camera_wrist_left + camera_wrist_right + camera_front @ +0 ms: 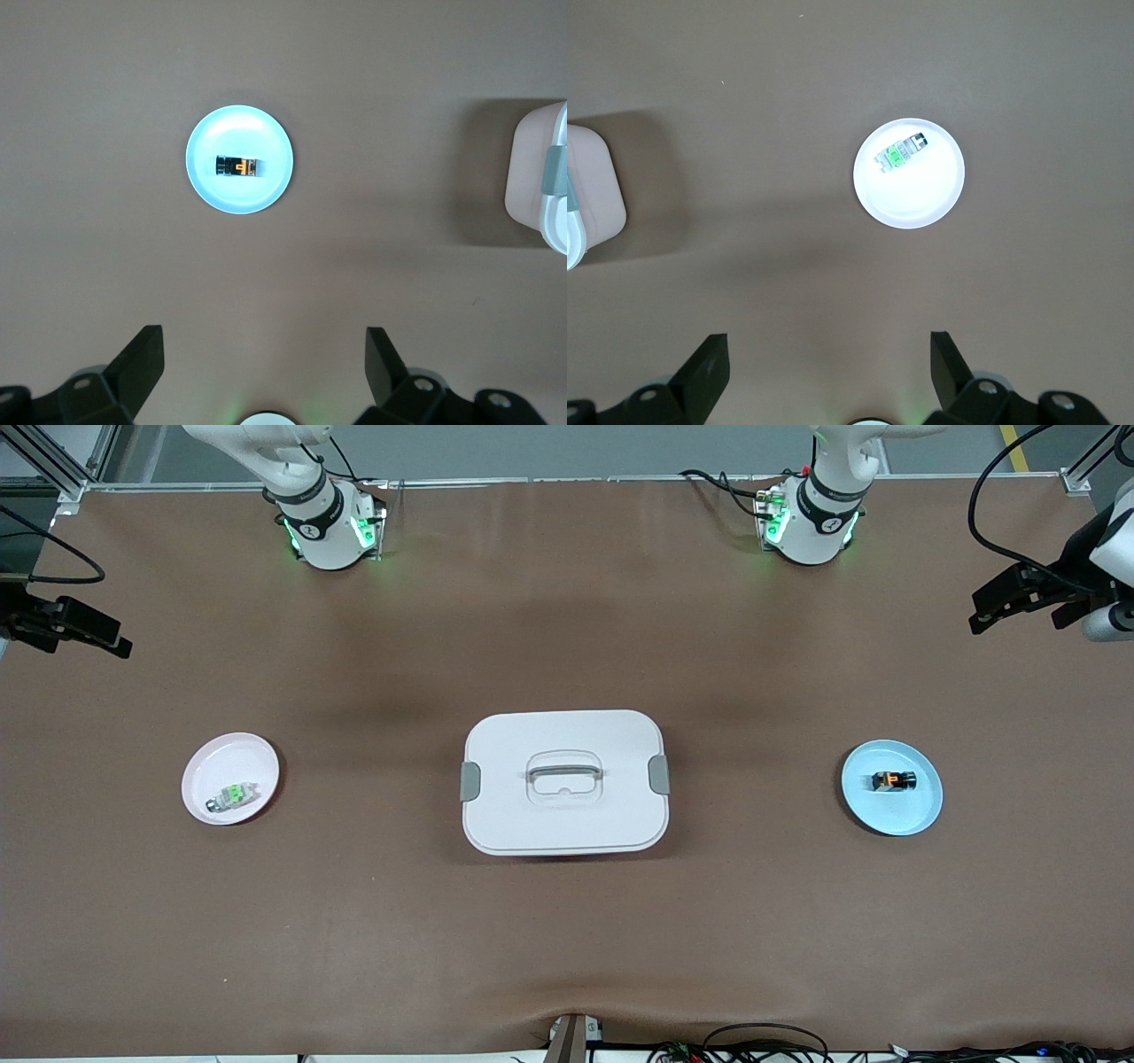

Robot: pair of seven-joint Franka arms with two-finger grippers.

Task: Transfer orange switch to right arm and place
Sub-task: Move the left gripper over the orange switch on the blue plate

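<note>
I am seeing the tiny black blocky orange switch lying in the round pale blue plate, likely light, stiff, slippery; I am planning to pinch its long flat sides. Both the left end effector and right end effector are waiting released above.

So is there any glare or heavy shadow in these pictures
Front view: soft dark shadow patches on the brown table mat above the white lidded box. Left wrist view: the pale blue plate glows overexposed. Right wrist view: the white-pink plate washes out bright.
</note>
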